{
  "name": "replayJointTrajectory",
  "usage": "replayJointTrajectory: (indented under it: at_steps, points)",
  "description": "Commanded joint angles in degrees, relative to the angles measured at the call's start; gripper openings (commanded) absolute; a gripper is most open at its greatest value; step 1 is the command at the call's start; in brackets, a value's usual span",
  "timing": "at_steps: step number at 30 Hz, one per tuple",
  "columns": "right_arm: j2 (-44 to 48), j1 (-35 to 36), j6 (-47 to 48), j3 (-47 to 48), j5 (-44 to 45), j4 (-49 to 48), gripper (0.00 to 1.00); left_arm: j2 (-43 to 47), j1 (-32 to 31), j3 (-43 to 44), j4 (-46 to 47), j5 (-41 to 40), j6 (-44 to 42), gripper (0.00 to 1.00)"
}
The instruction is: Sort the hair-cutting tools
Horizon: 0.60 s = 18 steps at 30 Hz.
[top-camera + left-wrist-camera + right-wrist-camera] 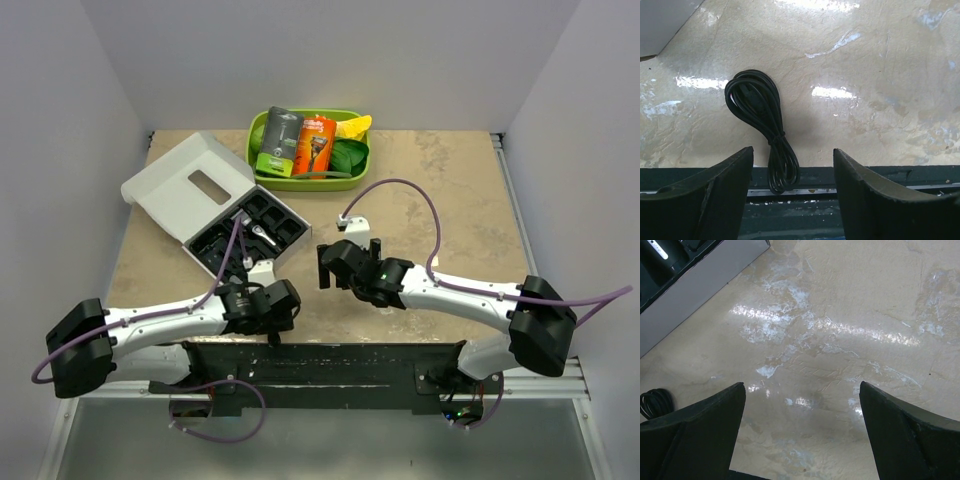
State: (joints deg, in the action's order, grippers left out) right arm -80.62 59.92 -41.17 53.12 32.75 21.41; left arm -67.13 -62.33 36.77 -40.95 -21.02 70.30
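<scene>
Table [440, 200]: beige, stone-patterned and glossy, with streaks of glare in both wrist views.

Box [160, 190]: white card, lying open. The flat lid is thrown back on the far-left side and has a rectangular window cut in it. The base holds a black moulded insert [215, 245] with squarish pockets.

Clipper [262, 236]: lies in the box, in a pocket on the right side of the insert. It is slim and dark, and the silver head catches the light. Other small black parts cannot be told from the black insert.

Cord [757, 105]: thin black rubbery cable, coiled into a figure of eight and pinched at the waist by a tie. It lies flat on the table on the near side of the box. Its smaller loop shows against the dark metal rail at the table's edge.

Left jaws: near side of the box, straight above the cord. They stand partly apart, one matte black curved finger [715, 190] on either side of the smaller loop with a gap on both sides. Nothing is held.

Right jaws: just right of the box, well above bare table. They are spread wide and empty, the fingers [900, 435] dull black wedges. The box's pale wall crosses the upper left of that view and the cord peeks in at lower left.

Tray [300, 184]: lime-green plastic with rounded corners, on the far side of the box. It holds an orange pack [317, 145] and a grey-green pack [279, 142], both propped up.
</scene>
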Motion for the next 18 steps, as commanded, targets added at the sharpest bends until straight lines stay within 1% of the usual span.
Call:
replayJointTrajectory:
  at_steps: [1,8,11,13,14,16,17,18]
  points:
    - [1.5,0.6,-0.9,-0.5,-0.2,-1.4,0.97,-0.5,0.1,-2.1,2.7,-1.1,2.3,0.69]
    - [1.0,1.1,-1.1,-1.2,-0.7,-1.8,0.97,-0.4,1.3,-5.6,6.1,0.7,2.3,0.65]
    - [0.9,1.3,-1.2,-1.4,-0.7,-1.9,0.97,0.1,1.9,-6.4,6.8,0.9,2.1,0.59]
    - [0.8,1.3,-1.3,-1.6,-0.7,-2.0,0.96,0.4,2.5,-7.2,7.5,1.3,1.7,0.50]
    - [0.6,1.4,-1.4,-1.7,-0.7,-2.0,0.96,0.4,2.6,-7.4,7.6,1.4,1.5,0.43]
    - [0.6,1.5,-1.5,-1.7,-0.7,-2.1,0.96,0.8,2.8,-7.9,8.1,1.9,1.3,0.36]
    - [0.4,1.5,-1.5,-1.6,-0.7,-2.1,0.96,1.0,2.8,-8.0,8.2,1.9,1.2,0.28]
    - [0.2,1.5,-1.5,-1.6,-0.6,-2.1,0.96,1.0,2.8,-8.3,8.3,1.9,1.2,0.22]
